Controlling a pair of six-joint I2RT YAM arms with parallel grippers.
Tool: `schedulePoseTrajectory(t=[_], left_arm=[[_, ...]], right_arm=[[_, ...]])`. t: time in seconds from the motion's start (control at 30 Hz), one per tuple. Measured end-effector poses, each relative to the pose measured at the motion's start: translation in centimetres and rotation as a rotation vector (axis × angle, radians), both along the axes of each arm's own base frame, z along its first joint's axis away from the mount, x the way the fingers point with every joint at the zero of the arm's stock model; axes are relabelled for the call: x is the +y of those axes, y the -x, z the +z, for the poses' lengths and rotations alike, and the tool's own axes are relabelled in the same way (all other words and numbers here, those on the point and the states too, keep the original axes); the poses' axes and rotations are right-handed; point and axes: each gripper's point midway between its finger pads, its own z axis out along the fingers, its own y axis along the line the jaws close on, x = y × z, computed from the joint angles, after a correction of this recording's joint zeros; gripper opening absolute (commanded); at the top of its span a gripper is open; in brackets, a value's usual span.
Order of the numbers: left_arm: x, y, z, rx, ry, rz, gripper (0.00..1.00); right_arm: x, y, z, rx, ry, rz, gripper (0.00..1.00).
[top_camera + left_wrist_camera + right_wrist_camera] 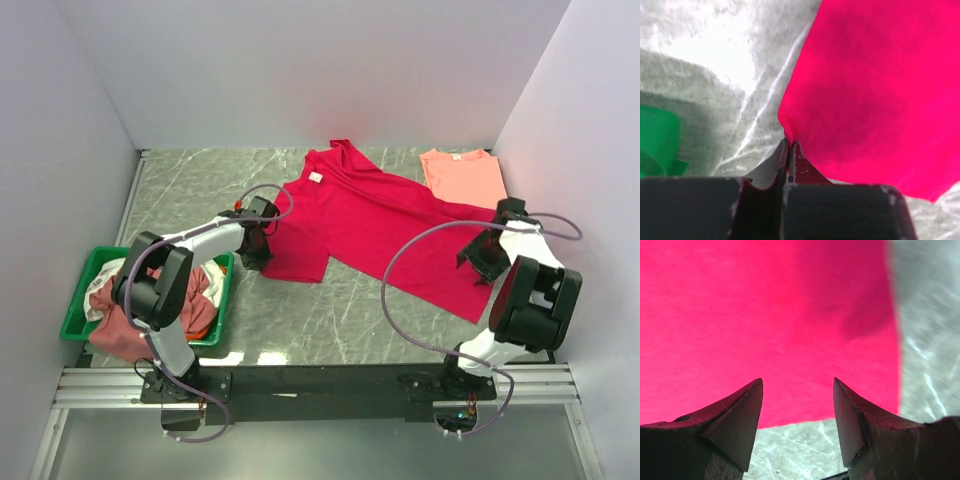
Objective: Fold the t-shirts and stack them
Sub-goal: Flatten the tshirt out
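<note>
Salmon tee (462,177) folded at the far-right corner of the table (330,310) — left gripper (789,143) pinches the edge of the red tee (380,225), right gripper (797,390) spread; heap (115,328) in the tray (78,305) waits unfolded.

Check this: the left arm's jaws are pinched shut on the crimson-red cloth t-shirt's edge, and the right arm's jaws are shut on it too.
Not quite. The right wrist view shows the right arm's jaws open over the crimson-red cloth t-shirt, holding nothing. The left arm's jaws are indeed pinched shut on its edge.
</note>
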Motion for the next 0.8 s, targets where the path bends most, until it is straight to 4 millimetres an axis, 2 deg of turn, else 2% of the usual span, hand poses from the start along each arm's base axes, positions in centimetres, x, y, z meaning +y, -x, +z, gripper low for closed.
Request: schedulePoseTrajectory(t=[0.2,0.47,0.8], left_arm=[[-0.5,0.8,0.8,0.000,0.046,-0.033,0.01],[-1.3,0.7,2.3,-0.061,0.111,-0.059,0.01],[-1.8,1.1,2.6,-0.073,0.152,-0.090,0.01]], right_arm=[[-1.9,3.0,0.0,0.003,-0.001,-0.136,0.64],[-1.7,8.2,-2.2,0.158,0.009,-0.192,0.60],[-2.2,10.4,-2.1,0.247,0.057,-0.201,0.54]])
